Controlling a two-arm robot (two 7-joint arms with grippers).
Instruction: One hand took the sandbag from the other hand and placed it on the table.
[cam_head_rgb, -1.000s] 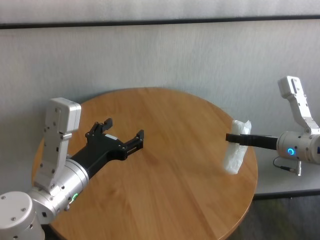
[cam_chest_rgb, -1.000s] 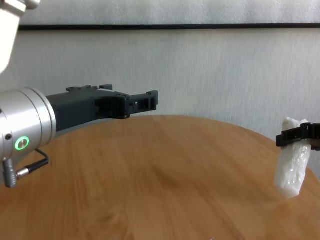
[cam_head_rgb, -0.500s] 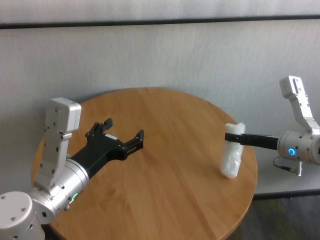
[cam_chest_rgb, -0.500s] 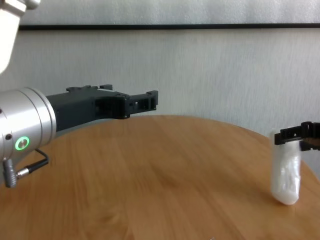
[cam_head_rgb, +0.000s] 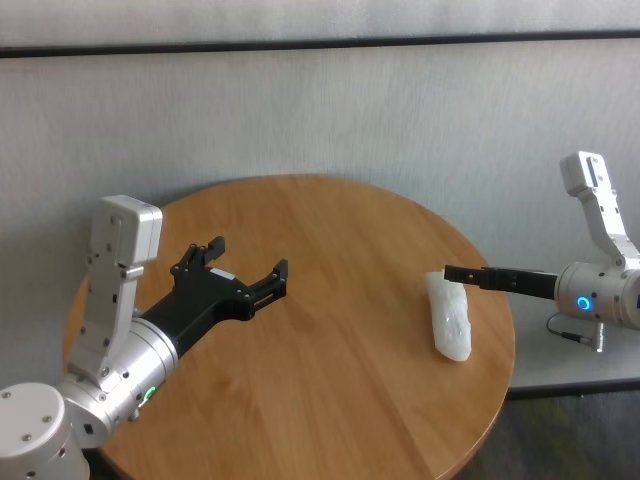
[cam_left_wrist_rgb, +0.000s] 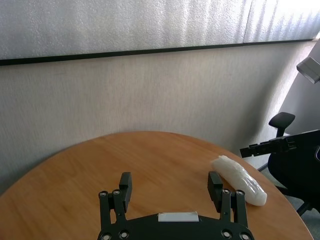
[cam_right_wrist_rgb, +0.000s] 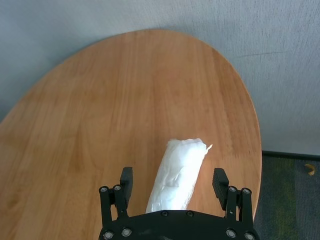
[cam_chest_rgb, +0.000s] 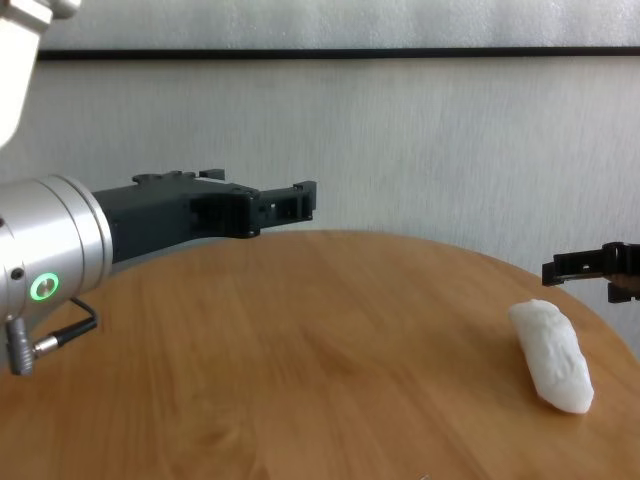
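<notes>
Since the earlier frames the sandbag (cam_head_rgb: 448, 324) had dropped out of the right gripper (cam_head_rgb: 452, 273): a second before it hung upright between shut fingers, half a second before it stood on end on the table (cam_head_rgb: 330, 340), and now it lay flat on its side near the table's right edge. Right gripper's fingers stood apart and held nothing, hovering just above the bag's far end, apart from it as far as the chest view showed.

Key relation: in the right wrist view the bag ran lengthwise out from the gripper body, between the two spread fingers, so its long axis lay roughly in line with the gripper's reach. A straight pull back would likely clear it without a nudge. The right arm was far nearer; the left gripper (cam_head_rgb: 245, 269) hung well apart over the table's left half, fingers wide and empty.

Hard to make out: the bag's near end was hidden beneath the gripper body in the right wrist view. How much clearance the fingertips had above the bag could not be judged with confidence.
</notes>
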